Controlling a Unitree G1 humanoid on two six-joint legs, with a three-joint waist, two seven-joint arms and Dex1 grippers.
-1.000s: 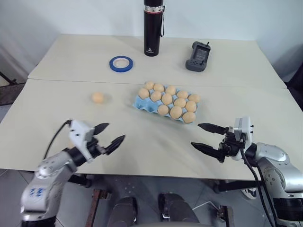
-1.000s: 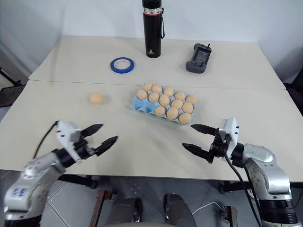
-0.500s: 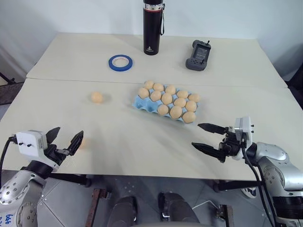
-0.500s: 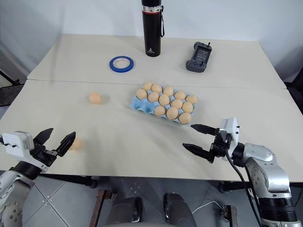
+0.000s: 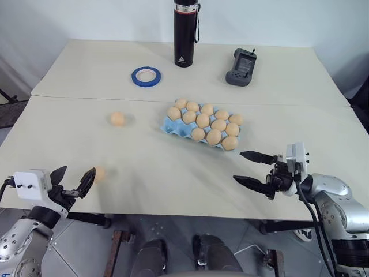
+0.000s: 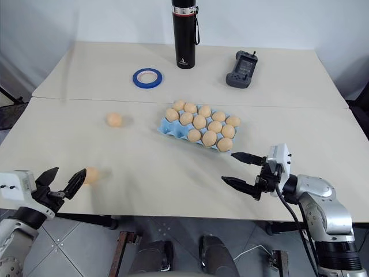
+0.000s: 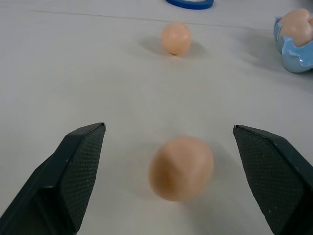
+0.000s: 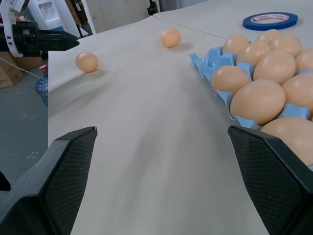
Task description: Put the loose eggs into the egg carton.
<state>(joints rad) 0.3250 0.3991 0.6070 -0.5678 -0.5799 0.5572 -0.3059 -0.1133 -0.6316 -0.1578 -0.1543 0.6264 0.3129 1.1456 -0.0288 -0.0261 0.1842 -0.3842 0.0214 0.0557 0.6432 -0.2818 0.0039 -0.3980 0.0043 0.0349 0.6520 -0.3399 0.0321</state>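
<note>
We read no writing on anything; our left gripper (image 5: 73, 182) and right gripper (image 5: 251, 168) gape wide, empty, at the table's (image 5: 144, 173) near edge.

We see bare table (image 5: 173, 179) along the whole near edge, broken only by one egg (image 5: 100, 173) near the near left corner. A second egg (image 5: 117, 119) lies left of the carton (image 5: 173, 126) at mid-table. Tape (image 5: 146, 76), flask (image 5: 185, 32) and handset (image 5: 240, 67) stand toward the far edge, with open gaps between them.
</note>
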